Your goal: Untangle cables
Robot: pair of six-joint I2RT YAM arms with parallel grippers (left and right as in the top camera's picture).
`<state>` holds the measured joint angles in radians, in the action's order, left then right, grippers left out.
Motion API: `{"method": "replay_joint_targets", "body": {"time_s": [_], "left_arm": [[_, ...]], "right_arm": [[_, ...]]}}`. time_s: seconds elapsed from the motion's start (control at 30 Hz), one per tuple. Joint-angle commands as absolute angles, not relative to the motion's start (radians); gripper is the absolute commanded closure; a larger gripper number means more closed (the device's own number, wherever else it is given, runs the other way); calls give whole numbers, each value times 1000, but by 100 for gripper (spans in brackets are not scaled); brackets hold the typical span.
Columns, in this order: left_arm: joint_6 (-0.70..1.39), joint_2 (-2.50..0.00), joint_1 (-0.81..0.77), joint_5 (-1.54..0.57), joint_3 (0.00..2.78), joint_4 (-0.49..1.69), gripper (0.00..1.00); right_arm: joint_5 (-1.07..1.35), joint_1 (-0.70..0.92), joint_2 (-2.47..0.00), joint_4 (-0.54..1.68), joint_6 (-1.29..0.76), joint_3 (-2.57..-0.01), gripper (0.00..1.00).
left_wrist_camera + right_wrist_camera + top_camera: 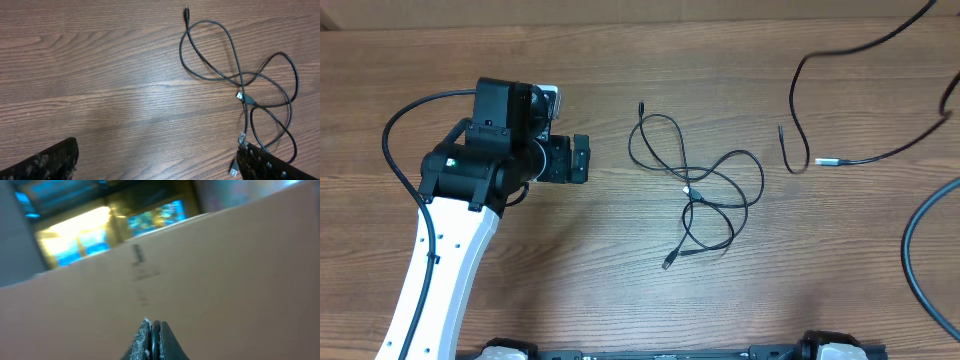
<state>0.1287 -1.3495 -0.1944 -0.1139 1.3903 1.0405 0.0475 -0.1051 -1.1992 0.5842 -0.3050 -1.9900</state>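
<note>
Left gripper (582, 158) spread wide near the tangled cables (695, 190), well inside the table (570, 290) edges, seemingly readying a grab; right gripper (154, 341) pressed together.

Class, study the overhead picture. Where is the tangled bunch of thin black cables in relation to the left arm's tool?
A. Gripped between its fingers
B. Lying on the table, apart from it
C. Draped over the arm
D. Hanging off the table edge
B: the cables lie loose on the table, with bare wood between them and the left tool, which is open and holds nothing.
</note>
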Motion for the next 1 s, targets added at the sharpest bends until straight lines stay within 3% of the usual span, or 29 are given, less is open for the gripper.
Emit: {"method": "replay_joint_targets", "body": {"time_s": [0.0, 0.33, 0.97], "left_arm": [[135, -1357, -190, -101, 1410, 1040, 0], [135, -1357, -190, -101, 1410, 1040, 0], [135, -1357, -190, -101, 1410, 1040, 0]], "right_arm": [[-186, -109, -1225, 598, -191, -2012, 96], [-600, -127, -1344, 595, 33, -2012, 96], [-547, -673, -1587, 622, -114, -2009, 96]]}}
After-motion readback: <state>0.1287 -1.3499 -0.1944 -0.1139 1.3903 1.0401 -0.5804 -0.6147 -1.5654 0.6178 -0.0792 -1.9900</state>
